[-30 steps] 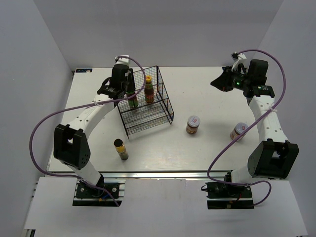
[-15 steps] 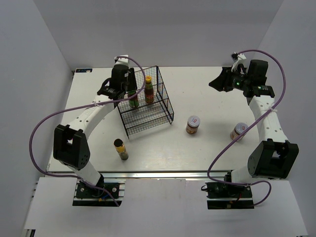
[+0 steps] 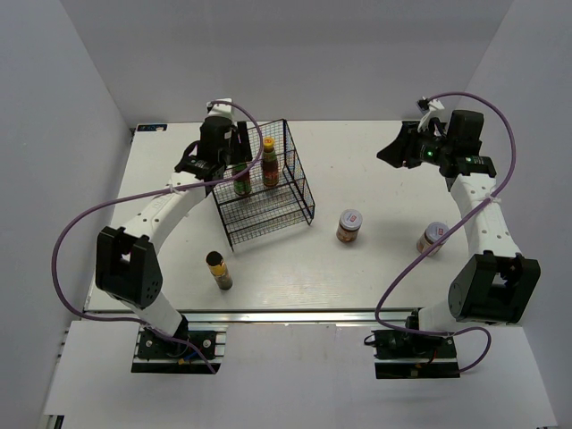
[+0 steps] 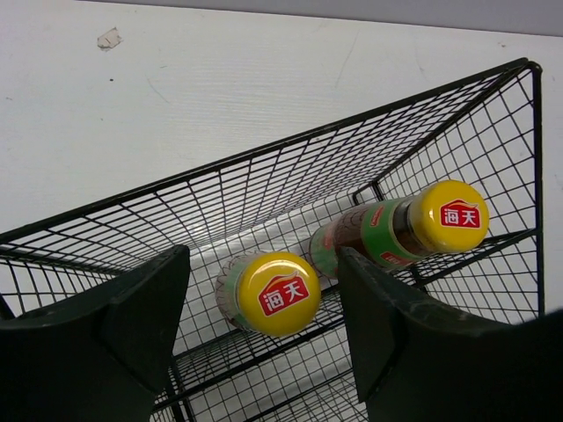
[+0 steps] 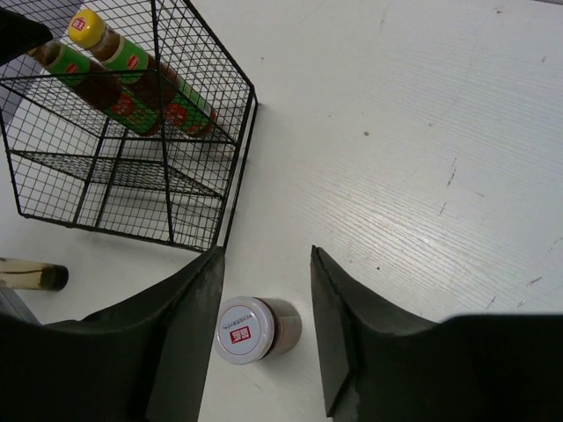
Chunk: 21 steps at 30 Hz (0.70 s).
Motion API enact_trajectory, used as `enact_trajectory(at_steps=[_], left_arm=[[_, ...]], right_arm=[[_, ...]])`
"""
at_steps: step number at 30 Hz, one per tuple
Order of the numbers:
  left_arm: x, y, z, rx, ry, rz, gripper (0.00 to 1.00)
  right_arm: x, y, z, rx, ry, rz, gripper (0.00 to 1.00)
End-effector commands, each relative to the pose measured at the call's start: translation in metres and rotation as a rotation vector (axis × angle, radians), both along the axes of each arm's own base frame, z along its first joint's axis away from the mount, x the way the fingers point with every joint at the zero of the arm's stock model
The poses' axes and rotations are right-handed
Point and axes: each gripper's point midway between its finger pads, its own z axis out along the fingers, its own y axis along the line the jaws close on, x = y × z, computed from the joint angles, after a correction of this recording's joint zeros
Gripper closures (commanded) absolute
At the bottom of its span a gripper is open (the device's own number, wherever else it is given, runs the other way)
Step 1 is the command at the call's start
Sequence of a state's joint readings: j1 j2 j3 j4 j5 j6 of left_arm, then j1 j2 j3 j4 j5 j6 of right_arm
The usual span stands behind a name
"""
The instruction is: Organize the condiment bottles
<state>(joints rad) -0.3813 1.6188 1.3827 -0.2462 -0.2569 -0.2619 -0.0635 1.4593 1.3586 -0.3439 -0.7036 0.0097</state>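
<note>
Left wrist view looks straight down on one red-sauce bottle [image 4: 229, 292], standing upright in the wire rack [image 4: 264, 176], long axis vertical, yellow cap [image 4: 280, 294] skyward; a second bottle [image 4: 396, 230] stands at 3 o'clock. The left pincer [image 4: 262, 262] gapes wide either side of that cap, gripping nothing. The right pincer [image 5: 266, 255], about half open and empty, hangs over a white-lidded jar [image 5: 255, 330] on the counter [image 5: 396, 132]. Both pincers have opened wider since a second ago.

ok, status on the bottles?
Left hand open astride one red bottle in the rack; second red bottle beside it. Right hand open, aloft, facing a jar. Other jar, dark bottle loose on table. Nothing in the way.
</note>
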Motion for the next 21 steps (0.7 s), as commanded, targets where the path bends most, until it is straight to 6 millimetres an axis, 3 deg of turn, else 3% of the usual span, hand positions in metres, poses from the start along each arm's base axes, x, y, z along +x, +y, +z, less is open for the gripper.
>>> enact_trajectory(at_steps=[1, 3, 7, 9, 12, 16, 19, 20, 21], left_arm=[[-0.009, 0.000, 0.055, -0.052, -0.112, -0.022, 0.22], [-0.011, 0.000, 0.064, -0.059, -0.129, -0.024, 0.16], [-0.018, 0.001, 0.086, -0.071, -0.161, -0.032, 0.12], [-0.023, 0.003, 0.096, -0.074, -0.171, -0.036, 0.11], [-0.029, 0.005, 0.113, -0.086, -0.199, -0.039, 0.11], [-0.047, 0.009, 0.145, -0.113, -0.252, -0.050, 0.13], [-0.069, 0.015, 0.163, -0.141, -0.278, -0.061, 0.26], [-0.076, 0.016, 0.162, -0.152, -0.273, -0.064, 0.43], [-0.083, 0.018, 0.162, -0.155, -0.263, -0.068, 0.52]], right_arm=[[-0.006, 0.001, 0.012, -0.016, -0.058, 0.032, 0.48], [-0.008, 0.002, 0.012, -0.020, -0.065, 0.045, 0.44], [-0.014, 0.008, 0.011, -0.017, -0.069, 0.101, 0.19], [-0.018, 0.011, 0.008, -0.029, -0.071, 0.132, 0.11], [-0.025, 0.020, 0.004, -0.083, -0.112, 0.211, 0.11], [-0.049, 0.049, -0.029, -0.264, -0.086, 0.326, 0.11], [-0.060, 0.053, -0.058, -0.396, -0.066, 0.319, 0.11], [-0.065, 0.055, -0.063, -0.409, -0.063, 0.321, 0.11], [-0.071, 0.055, -0.078, -0.432, -0.030, 0.326, 0.11]])
